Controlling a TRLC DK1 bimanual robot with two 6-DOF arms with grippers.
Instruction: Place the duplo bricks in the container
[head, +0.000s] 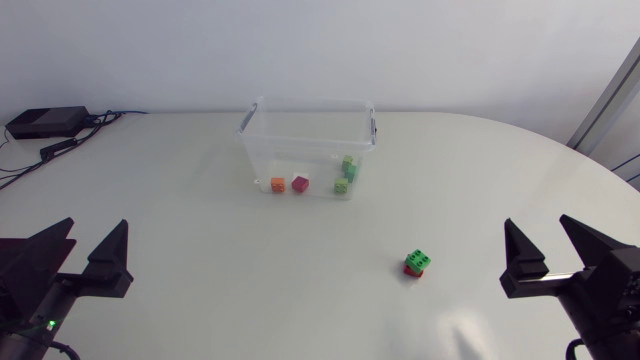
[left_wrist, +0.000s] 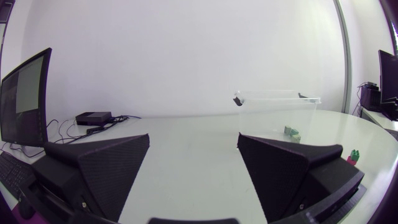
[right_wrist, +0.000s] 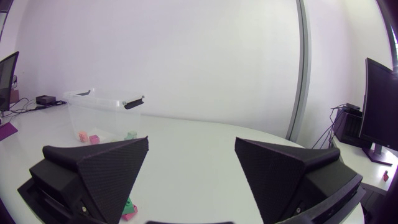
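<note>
A clear plastic container (head: 262, 118) stands at the back middle of the table. Inside it lie an orange brick (head: 277, 185), a magenta brick (head: 300, 184) and green bricks (head: 346, 173). Out on the table, a green brick stacked on a red one (head: 417, 264) sits right of centre. My left gripper (head: 88, 254) rests open at the near left, far from any brick. At the near right, my right gripper (head: 552, 249) is open too, with the green-and-red stack (right_wrist: 129, 210) showing low beside its finger. The container (left_wrist: 277, 112) (right_wrist: 102, 115) lies far ahead in both wrist views.
A black box with cables (head: 45, 123) lies at the table's far left corner. The table's curved edge (head: 560, 145) runs along the right side. Wide bare tabletop lies between the grippers and the container.
</note>
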